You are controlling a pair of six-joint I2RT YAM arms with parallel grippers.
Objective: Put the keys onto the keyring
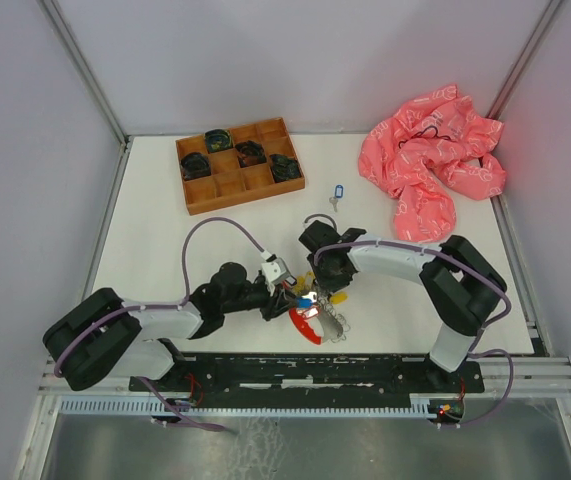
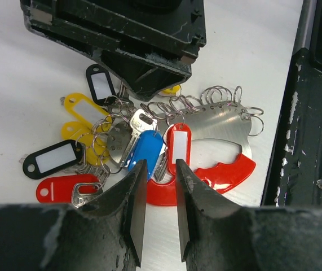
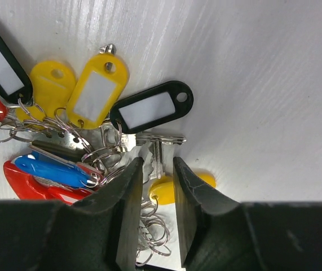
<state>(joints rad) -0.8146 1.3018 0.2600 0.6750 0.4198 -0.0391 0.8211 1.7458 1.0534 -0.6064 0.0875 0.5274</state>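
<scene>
Pink crumpled cloth lies far right, wooden compartment tray far left. Your left gripper has jaws narrowly apart. Your right gripper straddles a key, and you cannot tell whether it grips. Between them, near centre, the silvery keyring with red oval loop touches blank-tagged silvery keys.

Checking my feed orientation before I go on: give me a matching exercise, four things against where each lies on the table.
1 tray
2 pink cloth
3 lone blue key
4 key bunch

A near edge, centre
B far left
C far right
D between tray and cloth

Pairs: 1-B, 2-C, 3-D, 4-A
</scene>
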